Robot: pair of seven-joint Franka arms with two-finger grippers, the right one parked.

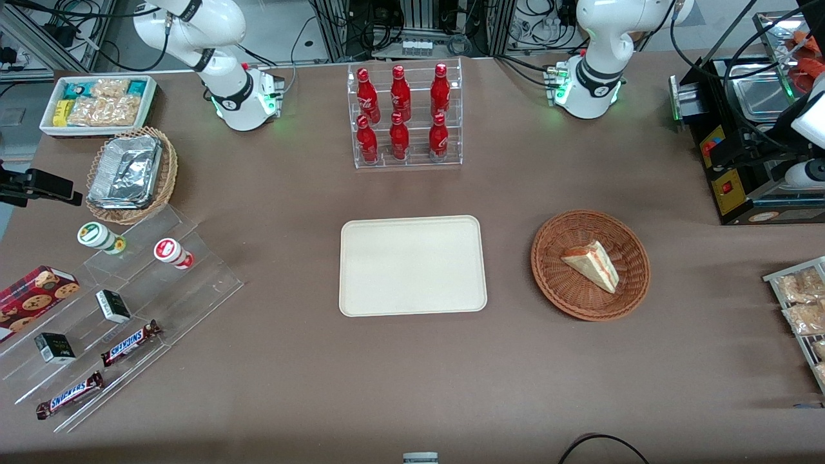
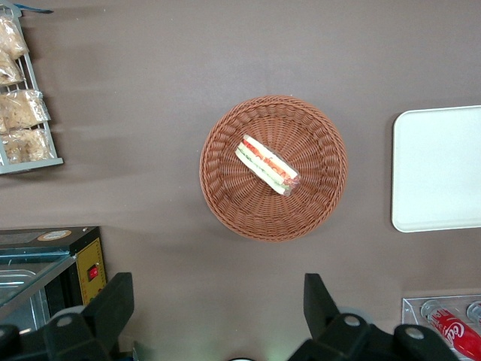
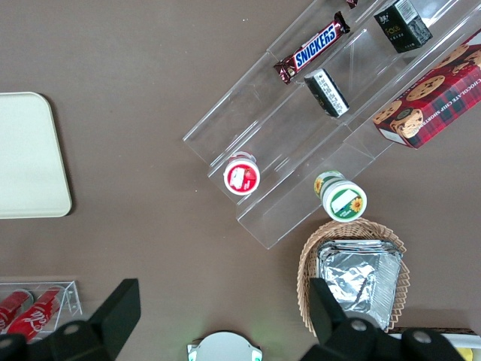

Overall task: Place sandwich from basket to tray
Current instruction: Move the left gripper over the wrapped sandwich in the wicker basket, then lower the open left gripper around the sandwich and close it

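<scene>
The sandwich [image 1: 593, 264] [image 2: 267, 165], a pale bread wedge with red and green filling, lies in the round reddish-brown wicker basket [image 1: 543, 258] [image 2: 225, 203]. The cream tray [image 1: 412, 265] [image 2: 436, 169] lies flat and bare beside the basket, toward the parked arm's end of the table. My gripper [image 2: 218, 304] hangs high above the table, over bare tabletop next to the basket on the side farther from the front camera. It is open, the two dark fingers [image 2: 116, 304] wide apart with nothing between them. The front view shows the gripper near its right edge.
A clear rack of red bottles [image 1: 406, 116] stands farther from the front camera than the tray. A black machine [image 1: 741, 148] and a wire rack of bagged snacks [image 1: 799, 303] [image 2: 22, 98] sit at the working arm's end. A foil-container basket [image 1: 129, 174] and snack shelves [image 1: 129, 309] sit at the parked arm's end.
</scene>
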